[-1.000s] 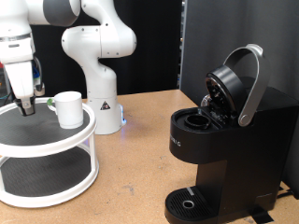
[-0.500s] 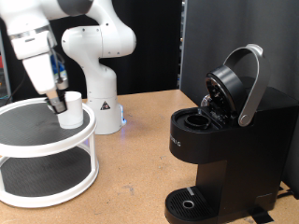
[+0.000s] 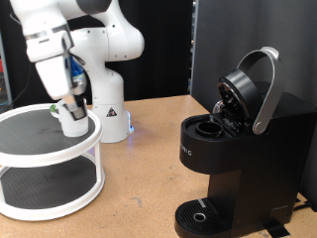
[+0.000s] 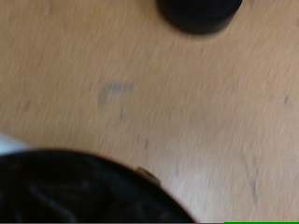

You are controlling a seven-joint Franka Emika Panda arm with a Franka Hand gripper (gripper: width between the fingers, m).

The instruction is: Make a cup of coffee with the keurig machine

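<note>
The cup [image 3: 75,123], a small white mug, stands on the top tier of a white round two-tier stand [image 3: 40,149] at the exterior view's left. My gripper [image 3: 71,102] is in front of the cup, fingers down at its rim; the fingertips show against its white side. The keurig machine [image 3: 233,149], black and boxy, stands at the exterior view's right with its lid [image 3: 243,91] raised and the pod chamber [image 3: 208,126] open. The wrist view shows no fingers, mostly blurred wooden table [image 4: 177,103].
A small green object [image 3: 52,108] lies on the stand's top tier beside the cup. The arm's white base [image 3: 107,94] stands behind the stand. In the wrist view a dark round shape [image 4: 198,13] and a blurred dark mass [image 4: 75,191] show.
My gripper has moved from the stand's far left edge toward the exterior view's right and now sits in front of the cup. The cup and the machine have stayed put.
</note>
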